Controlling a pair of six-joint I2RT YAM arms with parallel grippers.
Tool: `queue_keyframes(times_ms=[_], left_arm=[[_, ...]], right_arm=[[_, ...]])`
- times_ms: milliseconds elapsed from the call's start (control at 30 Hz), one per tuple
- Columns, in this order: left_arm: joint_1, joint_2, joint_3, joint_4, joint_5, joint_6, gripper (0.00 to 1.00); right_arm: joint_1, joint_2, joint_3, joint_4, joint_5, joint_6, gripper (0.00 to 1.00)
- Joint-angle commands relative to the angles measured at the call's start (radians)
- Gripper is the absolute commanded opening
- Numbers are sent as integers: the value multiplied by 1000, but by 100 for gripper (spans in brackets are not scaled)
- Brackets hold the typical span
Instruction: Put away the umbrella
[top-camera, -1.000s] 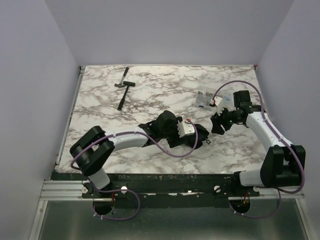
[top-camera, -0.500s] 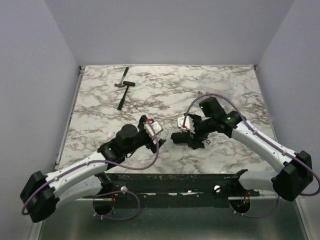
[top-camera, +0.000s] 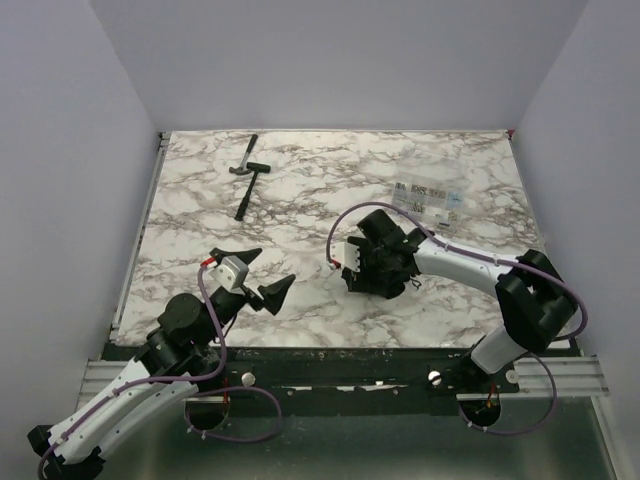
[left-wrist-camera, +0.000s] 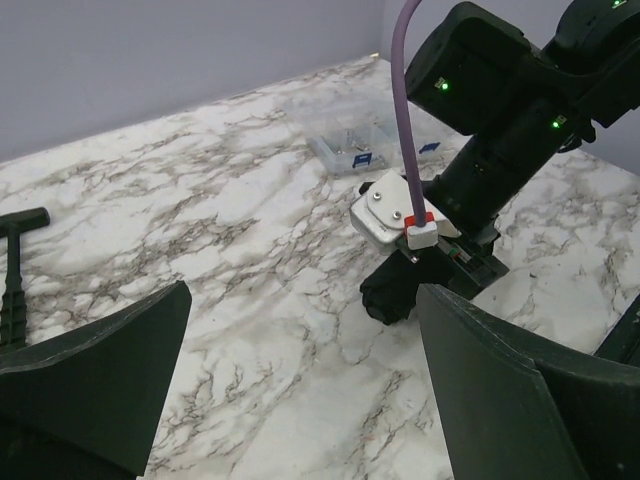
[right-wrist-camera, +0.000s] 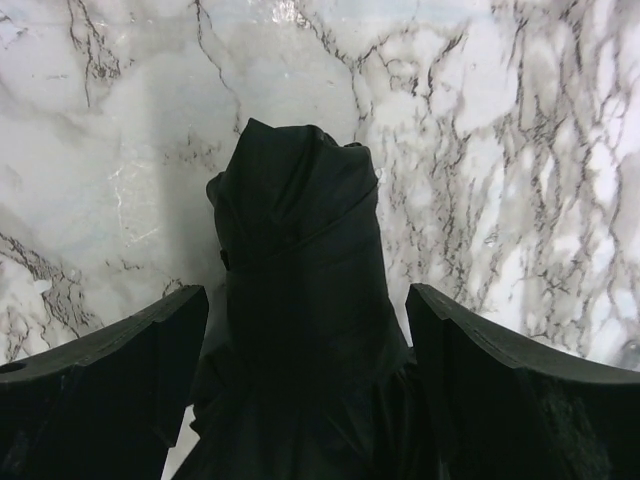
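Although the clear packet (top-camera: 428, 200) toward the desk's (top-camera: 330, 160) right edge carries printed labels with blue marks, the writing is too small to read, and no brand shows anywhere else. The umbrella (right-wrist-camera: 295, 210) lies folded into a black bundle right of the desk's middle, nearer the near edge than the far one. Its shaft, handle and strap cannot be made out among the dark fabric, and from above the right arm covers much of it. The right claw (right-wrist-camera: 307, 300) hangs over it with jaws spread wide, one on each side of the fabric, gripping nothing. The left claw (left-wrist-camera: 302, 295) stands left of the middle, toward the near edge, gaping wide and empty, well apart from the umbrella. A hammer (top-camera: 247, 190) lies near the far left corner, cut off in the left wrist view.
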Motion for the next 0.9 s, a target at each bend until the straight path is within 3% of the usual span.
queue_keyframes(times_ms=[0,267,433,600,767,867], left_arm=[[2,5,-6,-71,-35,-41,99],[2,-35,-5,-97,-26,-66,99],[2,-85,-22,-99,-24,-92,99],[2,-98,-35,-96,-13,-113,99],[4,-110,-18,-131,-6,-123,98],[4,-134,-10,-154,-18,-125,98]], right_arm=[[13,44,-28,54,65,32,82],[14,112,-23,150,152,65,50],[12,172,74,206,135,160,38],[-22,328,277,296,124,388,32],[-99,542,577,282,85,754,35],[-130,643,714,250,136,952,37]])
